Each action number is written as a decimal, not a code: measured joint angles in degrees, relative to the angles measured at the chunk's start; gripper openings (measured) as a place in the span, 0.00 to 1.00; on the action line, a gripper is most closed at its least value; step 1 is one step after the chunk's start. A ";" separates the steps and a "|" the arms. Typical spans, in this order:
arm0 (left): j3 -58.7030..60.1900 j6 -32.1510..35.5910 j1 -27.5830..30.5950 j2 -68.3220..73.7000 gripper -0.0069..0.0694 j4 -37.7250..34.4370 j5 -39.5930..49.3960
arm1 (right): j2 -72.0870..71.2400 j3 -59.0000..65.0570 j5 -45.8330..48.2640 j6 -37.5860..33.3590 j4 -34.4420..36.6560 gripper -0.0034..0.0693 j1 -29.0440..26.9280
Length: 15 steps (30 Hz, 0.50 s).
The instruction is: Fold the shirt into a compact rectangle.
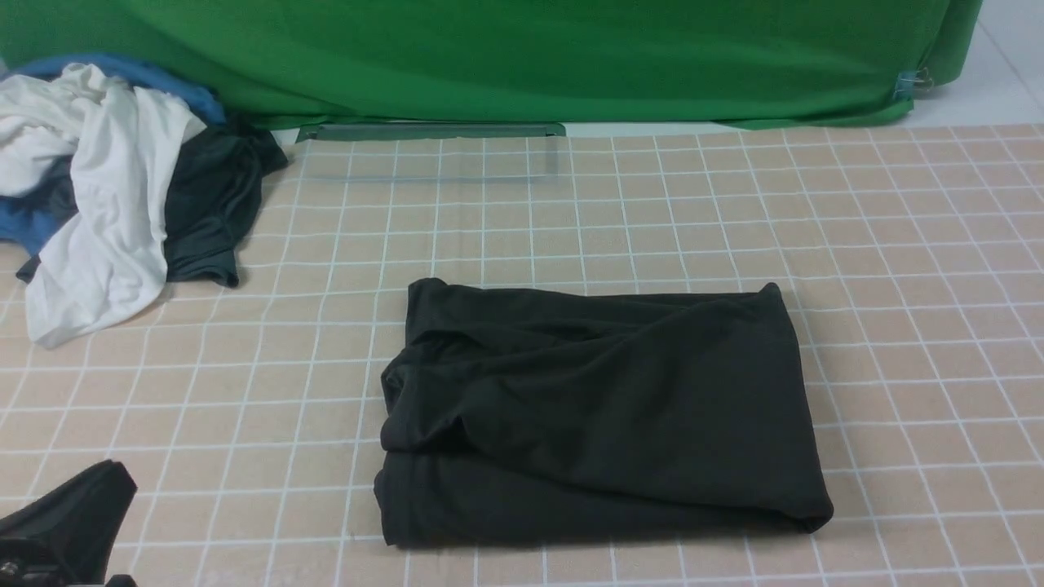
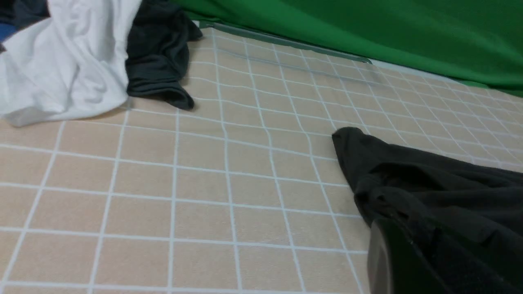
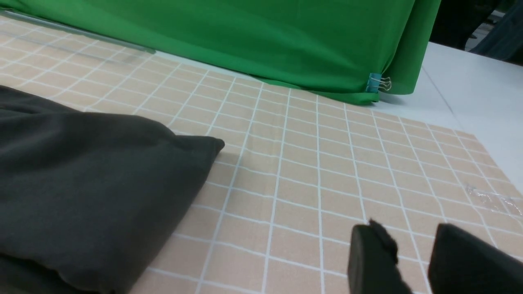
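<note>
Two pincers are mine. My left pincer [image 1: 61, 522] hangs well above the near left corner of the surface [image 1: 652, 212], clenched on nothing, with bare checked cloth under it. In the left wrist view one dark finger [image 2: 392, 265] of it shows in front of the shirt's left edge; whether it touches the cloth there I cannot tell. My right pincer [image 3: 412, 261] shows only in its own wrist view: two dark fingers stand a little apart with a plain gap between them, gripping nothing, over the bare grid off the shirt's right side.

The shirt [image 1: 595, 408] lies near the middle of the surface, closer to the near edge than to the far one. It is plain black and folded into a rough rectangle, wider than deep. A lower layer sticks out as a band along its near side, and soft creases run across the top layer. Its far corners rise in small peaks, and the near right corner bulges out past the rest.

At the far left corner, well apart from the shirt, lies a heap of clothes: a white garment [image 1: 106, 212] draped over a dark grey garment [image 1: 212, 204], with blue cloth [image 1: 163, 81] behind them. A green curtain [image 1: 522, 57] hangs along the far edge, a small clip [image 3: 374, 83] pinned at its right end.
</note>
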 joint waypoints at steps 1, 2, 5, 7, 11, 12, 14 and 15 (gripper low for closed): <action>0.70 0.00 1.02 -1.07 0.11 -0.05 -0.17 | 0.00 0.00 0.00 0.00 0.00 0.37 0.00; 1.56 0.00 3.05 -2.10 0.11 -0.13 0.00 | 0.00 0.00 0.00 0.00 0.00 0.37 0.00; 1.89 -0.28 6.37 -2.52 0.11 -0.13 0.56 | 0.00 0.00 0.00 0.00 0.00 0.37 0.05; 2.28 -0.28 8.17 -3.24 0.11 -0.39 0.50 | 0.00 0.00 0.00 0.00 0.00 0.37 0.11; 3.28 -0.28 9.00 -6.93 0.11 -0.61 1.32 | 0.00 0.00 0.00 0.00 0.00 0.37 0.11; 3.48 -0.33 9.00 -8.17 0.11 -0.61 1.84 | 0.00 0.00 0.00 0.00 0.00 0.37 0.11; 3.53 -0.88 9.00 -9.46 0.11 -0.67 2.60 | 0.00 0.00 0.00 0.00 0.00 0.37 0.11; 3.53 -1.25 9.00 -9.62 0.11 -0.78 2.97 | 0.00 0.00 0.00 0.00 0.00 0.37 0.11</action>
